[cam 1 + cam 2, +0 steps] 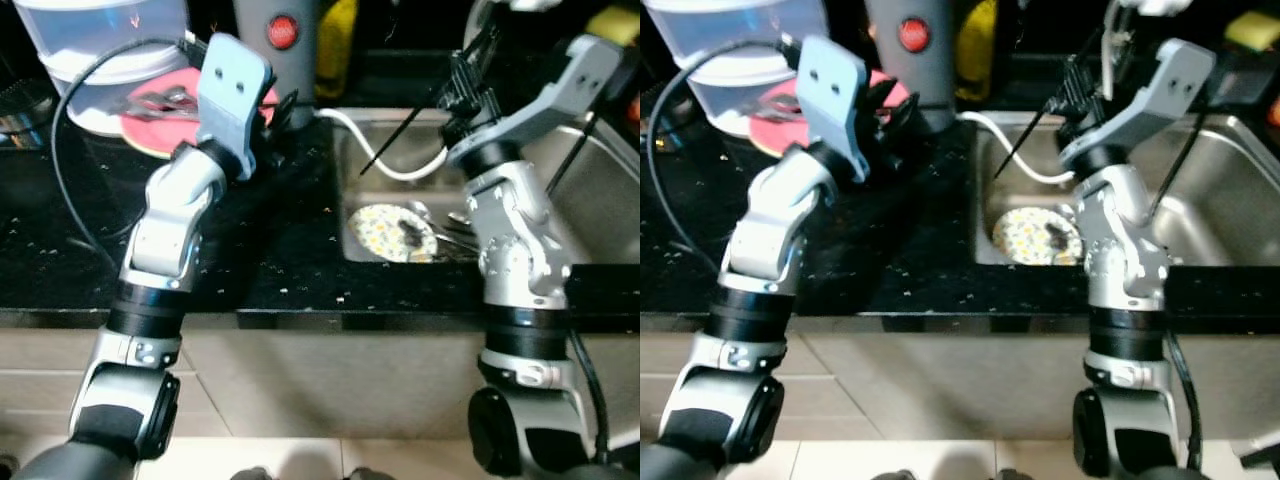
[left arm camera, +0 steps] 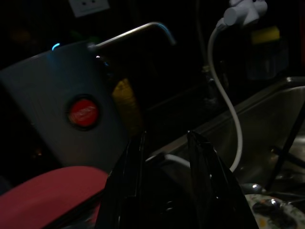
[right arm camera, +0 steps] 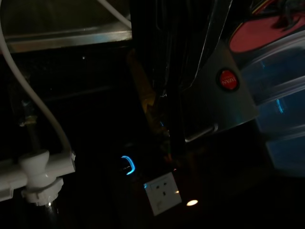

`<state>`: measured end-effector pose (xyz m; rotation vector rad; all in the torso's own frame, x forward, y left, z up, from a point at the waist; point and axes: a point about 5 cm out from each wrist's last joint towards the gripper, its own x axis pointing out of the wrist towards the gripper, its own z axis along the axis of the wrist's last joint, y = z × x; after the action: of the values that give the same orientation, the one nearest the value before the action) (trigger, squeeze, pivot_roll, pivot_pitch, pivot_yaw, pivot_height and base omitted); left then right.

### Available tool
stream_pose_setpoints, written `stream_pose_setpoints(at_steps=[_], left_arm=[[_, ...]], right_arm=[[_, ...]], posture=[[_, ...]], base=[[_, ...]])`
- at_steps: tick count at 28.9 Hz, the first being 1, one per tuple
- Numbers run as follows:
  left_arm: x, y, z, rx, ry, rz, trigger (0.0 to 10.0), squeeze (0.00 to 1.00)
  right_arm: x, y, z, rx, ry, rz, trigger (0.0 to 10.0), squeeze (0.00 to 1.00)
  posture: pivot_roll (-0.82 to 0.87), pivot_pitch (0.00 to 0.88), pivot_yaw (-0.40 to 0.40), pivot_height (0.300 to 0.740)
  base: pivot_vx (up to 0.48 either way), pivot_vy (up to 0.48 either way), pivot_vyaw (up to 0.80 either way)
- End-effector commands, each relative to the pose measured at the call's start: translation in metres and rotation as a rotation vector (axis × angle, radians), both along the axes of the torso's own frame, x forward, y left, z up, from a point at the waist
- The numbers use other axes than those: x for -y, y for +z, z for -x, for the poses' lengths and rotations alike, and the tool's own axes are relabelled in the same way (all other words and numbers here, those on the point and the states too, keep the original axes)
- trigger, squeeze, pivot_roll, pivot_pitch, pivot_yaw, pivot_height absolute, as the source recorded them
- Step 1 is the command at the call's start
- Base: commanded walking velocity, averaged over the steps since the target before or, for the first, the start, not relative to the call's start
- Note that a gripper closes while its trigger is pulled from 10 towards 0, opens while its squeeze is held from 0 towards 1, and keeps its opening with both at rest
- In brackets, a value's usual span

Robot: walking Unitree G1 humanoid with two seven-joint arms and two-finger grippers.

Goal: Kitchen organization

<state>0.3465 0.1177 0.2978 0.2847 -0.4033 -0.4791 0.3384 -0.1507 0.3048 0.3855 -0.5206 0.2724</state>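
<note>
Two tools: left tool (image 2: pixel 164 143) nears red plate (image 2: pixel 43 195).

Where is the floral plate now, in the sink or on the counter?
In the sink: the floral plate lies flat on the basin floor of the sink, with cutlery beside it.

a home kitchen, seemingly: steel sink (image 1: pixel 590 190) with dirty plate (image 1: pixel 395 233) set in black speckled counter (image 1: pixel 60 250).
</note>
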Motion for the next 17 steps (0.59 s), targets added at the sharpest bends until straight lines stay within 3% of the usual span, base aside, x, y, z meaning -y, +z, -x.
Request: stream_pose_setpoints(at_steps=[1,4,17], left_arm=[[0.0009,-0.0025,0.0003,-0.007,-0.007,-0.020,10.0,0.00],[0.0023,-0.0023,0.0014,-0.004,-0.021,-0.015,10.0,0.00],[0.0025,0.0006,0.0029,0.000,-0.035,0.019,10.0,0.00]], right_arm=[[0.0045,-0.0019,-0.0005,-0.006,-0.019,0.002,10.0,0.00],[0.0045,-0.0020,-0.0006,-0.007,-0.020,0.003,10.0,0.00],[0.0039,-0.0028,-0.0007,-0.006,-0.022,0.001,10.0,0.00]], posture=[[0.05,0.058,0.003,0.740],[0.05,0.058,0.003,0.740],[0.06,0.059,0.006,0.740]], base=[[0.000,-0.480,0.00],[0.000,-0.347,0.00],[0.000,0.000,0.00]])
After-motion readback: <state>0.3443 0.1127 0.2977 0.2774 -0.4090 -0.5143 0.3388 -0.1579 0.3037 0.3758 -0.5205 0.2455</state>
